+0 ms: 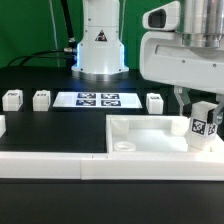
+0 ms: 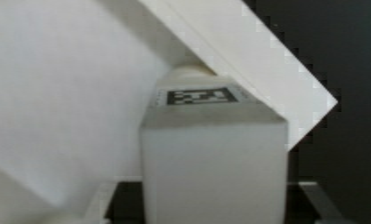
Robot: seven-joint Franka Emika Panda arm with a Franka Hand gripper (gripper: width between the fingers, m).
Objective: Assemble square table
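Black table (image 1: 40, 135) carries three loose legs (image 1: 12, 99) (image 1: 41, 98) (image 1: 155, 101), one tabletop (image 1: 140, 140), while the hand (image 1: 203, 108) grips a fourth leg (image 1: 205, 128).

Backdrop: green screen (image 1: 25, 25) across the rear | Furniture: black table (image 1: 60, 130), matte top | Fixtures: marker board (image 1: 98, 99) lying flat mid-table; long low white wall strip (image 1: 40, 166) along the near side | Light: even, soft

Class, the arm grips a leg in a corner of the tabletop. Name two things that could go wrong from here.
1. The leg in the pincer stands in the tabletop's corner. It could knock the rim and shift the tabletop.
2. The wrist view shows the leg close against the slanted rim, so a bump might tilt it in the grip and it could seat crooked.
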